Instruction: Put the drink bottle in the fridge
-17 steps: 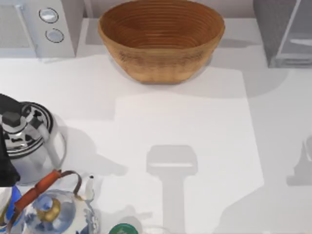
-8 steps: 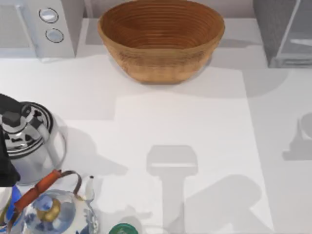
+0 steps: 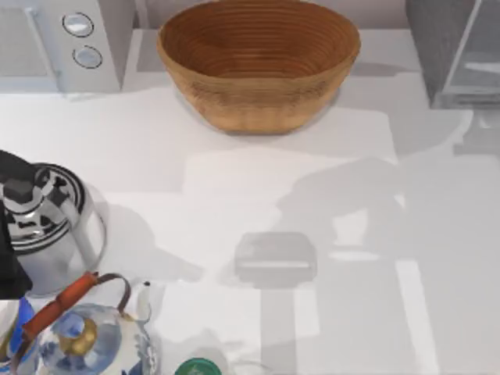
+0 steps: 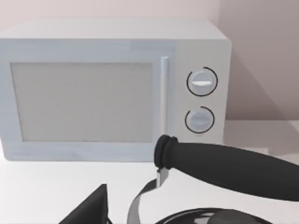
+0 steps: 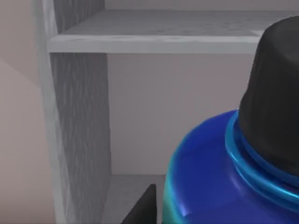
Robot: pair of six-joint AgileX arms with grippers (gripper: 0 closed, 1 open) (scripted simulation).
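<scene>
The drink bottle looms close in the right wrist view, showing its black screw cap, dark blue shoulder and a strip of turquoise. My right gripper is shut on it, with one dark finger beside its body. Just beyond the bottle is the open inside of the fridge, with a grey side wall and a shelf across it. In the top view the fridge stands at the back right corner. My left arm is parked at the left edge by the kettle, its gripper open.
A woven basket sits at the back middle. The grey microwave with two dials stands at the back left. A steel kettle, a blue-and-white teapot and a green-topped round thing crowd the front left.
The right arm's shadow on the table has swept from the front right up toward the fridge. The left arm and the objects on the table have not moved.
</scene>
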